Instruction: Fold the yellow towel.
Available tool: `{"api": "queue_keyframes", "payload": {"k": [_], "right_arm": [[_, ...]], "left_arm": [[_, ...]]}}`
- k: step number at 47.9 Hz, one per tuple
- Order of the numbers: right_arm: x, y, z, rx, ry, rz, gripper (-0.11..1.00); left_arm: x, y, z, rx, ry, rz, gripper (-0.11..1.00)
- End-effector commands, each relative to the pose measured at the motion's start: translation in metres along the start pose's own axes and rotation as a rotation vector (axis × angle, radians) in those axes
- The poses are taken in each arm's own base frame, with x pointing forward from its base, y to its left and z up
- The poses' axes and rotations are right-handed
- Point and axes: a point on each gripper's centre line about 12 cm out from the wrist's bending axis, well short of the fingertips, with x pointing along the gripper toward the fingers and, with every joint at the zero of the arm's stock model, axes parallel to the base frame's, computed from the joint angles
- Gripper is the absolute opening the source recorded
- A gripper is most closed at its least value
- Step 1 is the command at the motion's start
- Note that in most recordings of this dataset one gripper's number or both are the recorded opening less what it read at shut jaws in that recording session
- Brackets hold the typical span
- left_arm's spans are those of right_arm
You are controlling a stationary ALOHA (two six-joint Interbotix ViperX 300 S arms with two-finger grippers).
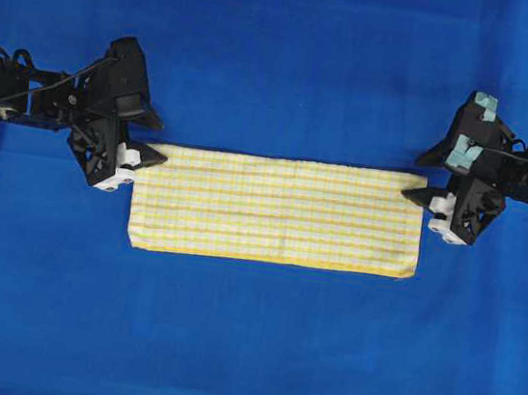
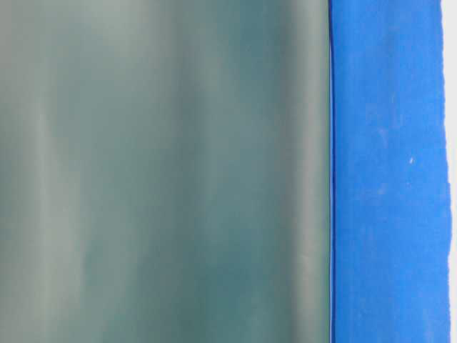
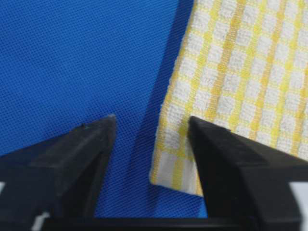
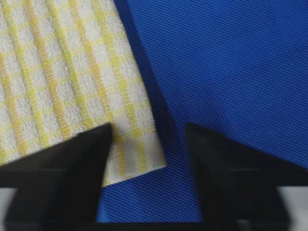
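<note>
The towel (image 1: pixel 277 211) is lying flat on the blue cloth (image 1: pixel 282 63), a long strip running from nine to three o'clock. The left gripper (image 1: pixel 150 155) is sitting at its nine o'clock end, jaws parted around the far corner, one finger (image 3: pixel 226 159) over the fabric. The right gripper (image 1: pixel 418 194) is mirroring it at three o'clock, jaws likewise apart, straddling that corner and gripping nothing.

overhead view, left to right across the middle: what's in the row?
left gripper → yellow towel → right gripper, all on the blue surface.
</note>
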Motion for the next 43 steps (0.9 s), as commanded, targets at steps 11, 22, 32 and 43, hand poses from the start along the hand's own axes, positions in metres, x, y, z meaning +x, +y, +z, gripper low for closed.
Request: {"api": "queue_keyframes", "payload": {"k": [11, 22, 32, 43], "right_arm": [[-0.002, 0.005, 0.009, -0.038, -0.027, 0.019, 0.03], [-0.012, 0.002, 0.017, -0.036, -0.072, 0.028, 0.03], [-0.027, 0.001, 0.028, -0.019, -0.137, 0.042, 0.03], [-0.051, 0.004, 0.050, -0.049, -0.224, 0.075, 0.03]], "left_arm": [[0.000, -0.018, 0.000, 0.060, 0.098, -0.021, 0.01], [-0.006, -0.017, 0.009, 0.068, 0.121, -0.013, 0.02], [-0.026, -0.014, 0.031, 0.060, 0.042, -0.015, 0.02], [-0.060, -0.018, 0.056, 0.055, -0.087, -0.043, 0.02]]}}
